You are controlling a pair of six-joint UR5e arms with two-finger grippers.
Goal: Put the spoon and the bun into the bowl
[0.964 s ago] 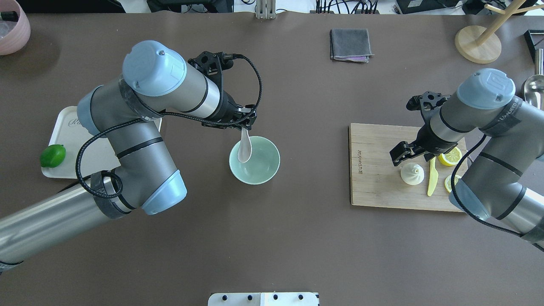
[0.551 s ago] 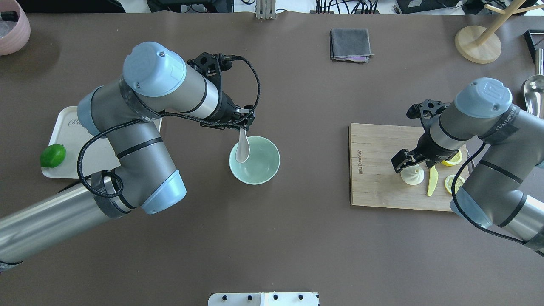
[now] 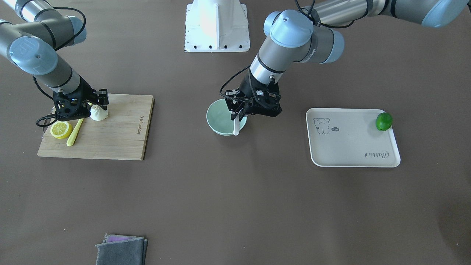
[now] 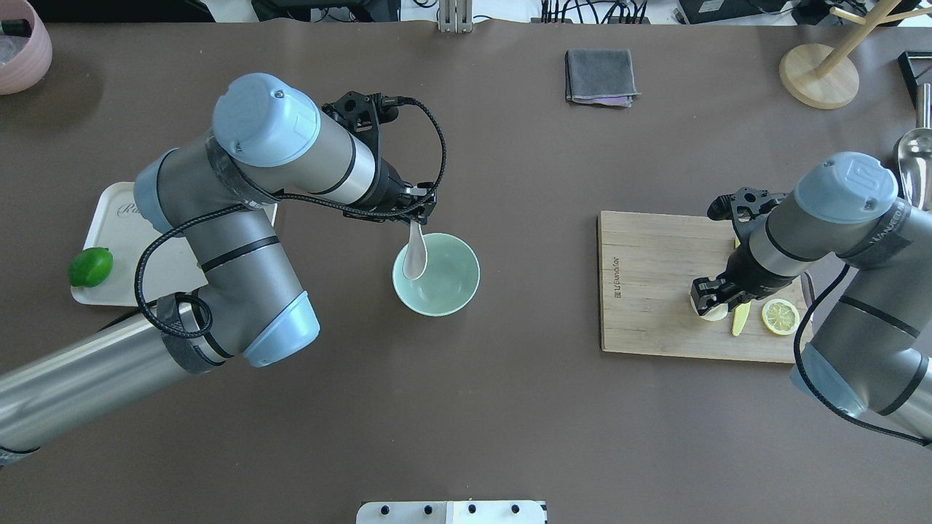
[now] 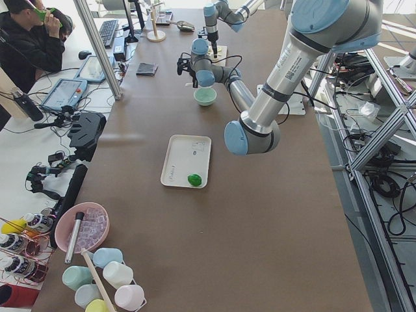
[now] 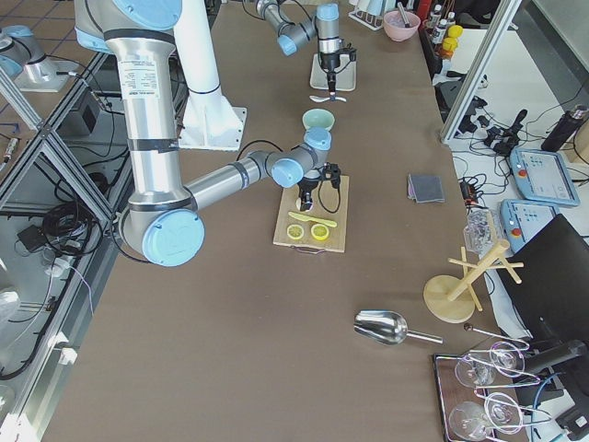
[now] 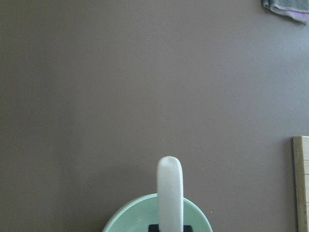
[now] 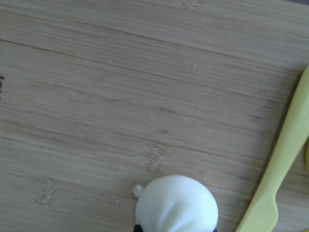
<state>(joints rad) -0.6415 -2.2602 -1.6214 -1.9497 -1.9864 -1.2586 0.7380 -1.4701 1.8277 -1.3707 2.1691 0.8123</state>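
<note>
The white spoon point(image 4: 415, 255) hangs scoop-down from my left gripper point(image 4: 421, 212), which is shut on its handle. The scoop is over the rim of the mint-green bowl point(image 4: 445, 285), inside its left edge. In the front view the spoon point(image 3: 236, 127) hangs at the bowl's point(image 3: 218, 117) right rim. The left wrist view shows the spoon point(image 7: 169, 193) above the bowl point(image 7: 125, 220). The white bun point(image 3: 98, 113) sits on the wooden cutting board point(image 4: 648, 291). My right gripper point(image 4: 710, 300) is down over the bun, jaws open astride it. The bun point(image 8: 176, 204) fills the bottom of the right wrist view.
A yellow-green knife point(image 4: 740, 318) and a lemon slice point(image 4: 780, 316) lie beside the bun. A white tray point(image 4: 120, 218) with a lime point(image 4: 90, 266) is at the left. A grey cloth point(image 4: 600, 76), wooden stand point(image 4: 818, 76), metal scoop point(image 4: 916, 153) and pink bowl point(image 4: 22, 44) line the far edge.
My right gripper has moved toward the near side and down over the bun, now covering most of it. My left gripper still holds the spoon over the bowl and has barely moved.
</note>
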